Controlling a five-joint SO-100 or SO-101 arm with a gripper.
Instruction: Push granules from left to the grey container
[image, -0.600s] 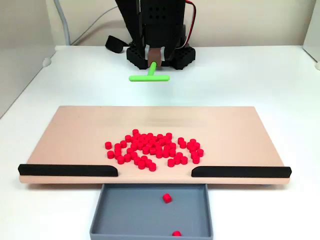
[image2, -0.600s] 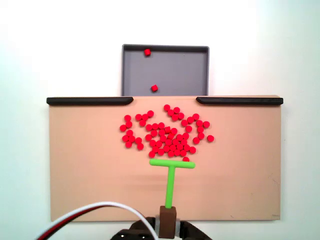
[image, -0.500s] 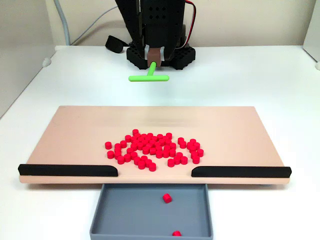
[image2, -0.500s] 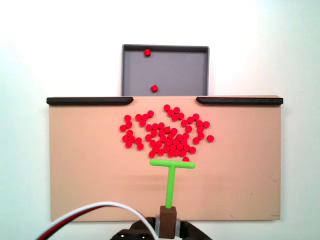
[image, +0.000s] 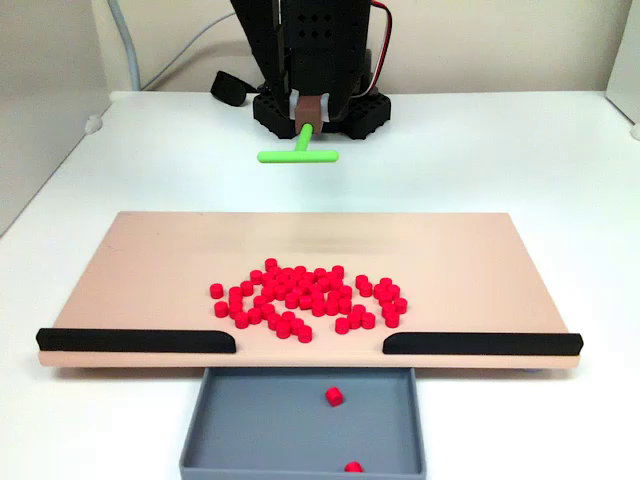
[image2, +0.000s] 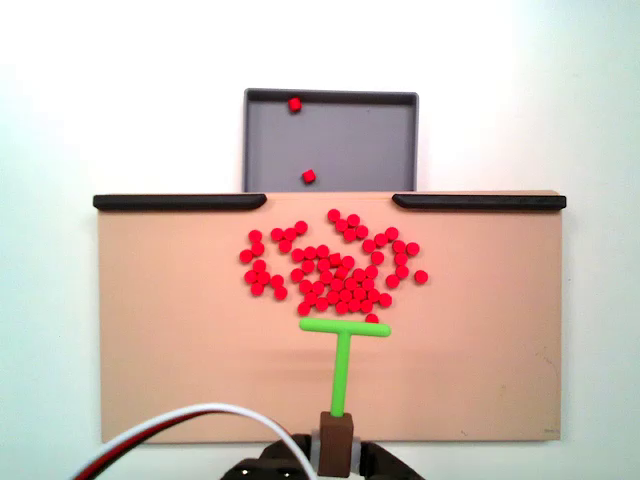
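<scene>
- Nearest in a fixed view is the tray (image: 250, 420), poking out from under the board's front edge, with two granules sitting in it: one near the middle, one by the front wall.
- Next comes the board (image: 150, 260), tan, lying flat on the white table (image: 520, 150). Two black strips (image: 135, 340) run along its front edge, with a gap between them right above the tray.
- The granules (image: 308, 300) are bunched in a loose pile around the middle of the board, just behind that gap. The pile spreads wider than the gap on both sides.
- In the top-down fixed view the granules (image2: 333, 270) sit between the tray (image2: 360, 140) and the T-tool (image2: 343, 345). The tool's crossbar is just beside the pile's near edge, and one granule peeks out right at the bar's right end. Can't tell if the bar touches anything.
- From the front view the T-tool (image: 299, 150) looks like it floats above the table behind the board, so it's up in the air, not down on the board.
- Farthest back is the gripper (image: 308, 112): it's clamped on a brown block that carries the tool's stem. The black arm base sits behind it with red and white cables (image2: 180, 425) trailing off.
</scene>
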